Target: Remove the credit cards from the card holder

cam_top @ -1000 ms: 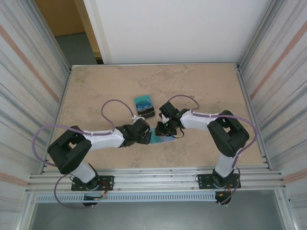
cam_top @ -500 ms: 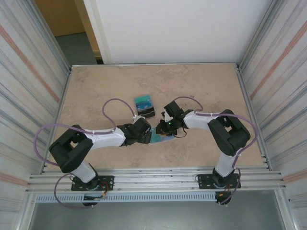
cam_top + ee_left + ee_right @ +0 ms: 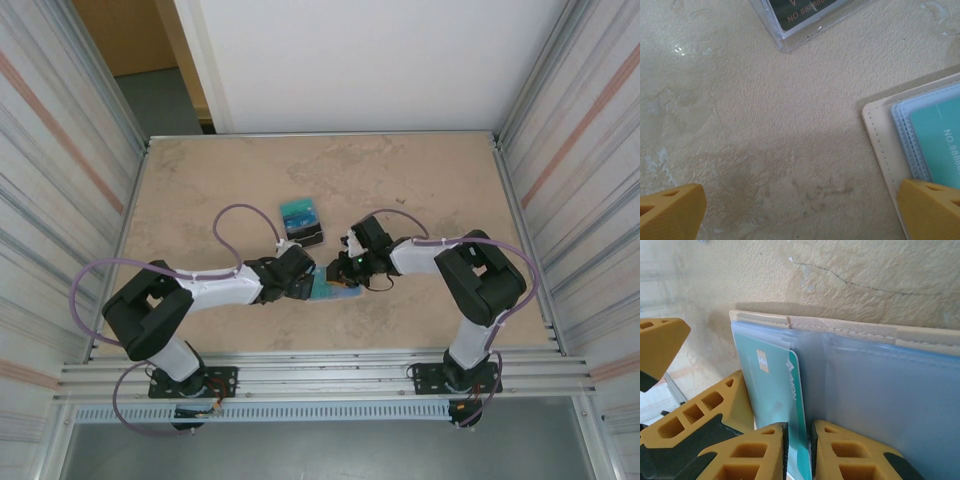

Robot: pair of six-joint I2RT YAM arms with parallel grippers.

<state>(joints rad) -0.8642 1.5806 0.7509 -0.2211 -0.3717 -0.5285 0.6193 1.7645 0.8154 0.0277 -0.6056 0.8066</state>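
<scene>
Stack (image 3: 301, 222) already out, beyond jaws; right jaws part open around teal card (image 3: 772, 385) in holder (image 3: 840, 326); left jaws wide, empty.

Top external: high above and behind the arm bases (image 3: 190, 380), facing down, far; it takes in the whole table (image 3: 200, 180).
Left wrist: very near the table, facing straight down; card holder (image 3: 879, 145) at the right edge.
Right wrist: very near, low and slanted along the open card holder.
Shared: all 3 views see the card holder with its teal card (image 3: 772, 385).
</scene>
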